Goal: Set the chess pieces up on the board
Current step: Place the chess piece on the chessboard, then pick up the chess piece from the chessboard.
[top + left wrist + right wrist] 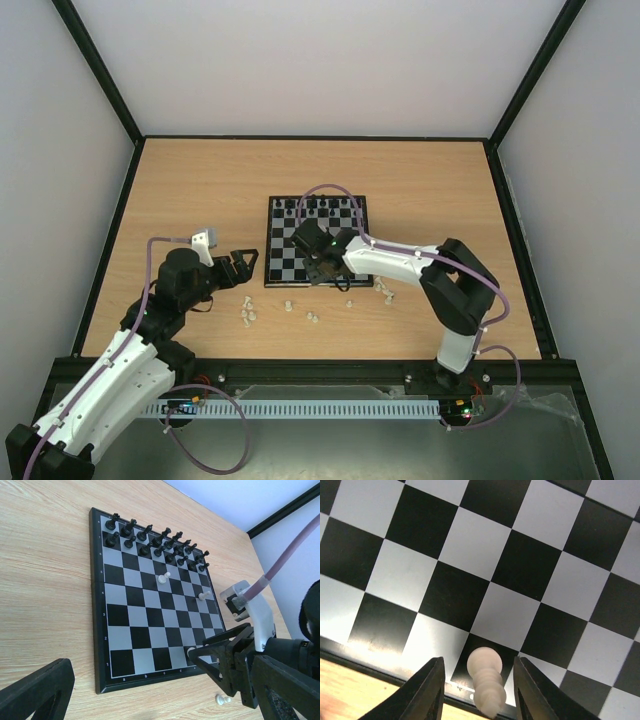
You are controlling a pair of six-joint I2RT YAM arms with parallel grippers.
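Observation:
The board (285, 262) lies mid-table, with black figures along its far rows (320, 207). My right gripper (324, 276) is at the board's near edge. In the right wrist view its fingers (431, 685) stand apart on either side of a cream-white chess piece (485, 672). The piece stands on a black square of the nearest row, with a gap on each side. The left wrist view shows this piece (190, 651) at the right gripper's tips, and two cream pieces (162, 577) farther up the board (100, 630). My left gripper (240, 265) hangs open and empty just left of the board.
Several loose cream pieces lie on the wood in front of the board, in small groups (248, 313), (312, 317), (384, 290). One lies beside the board's near edge (222, 698). Black rails frame the table.

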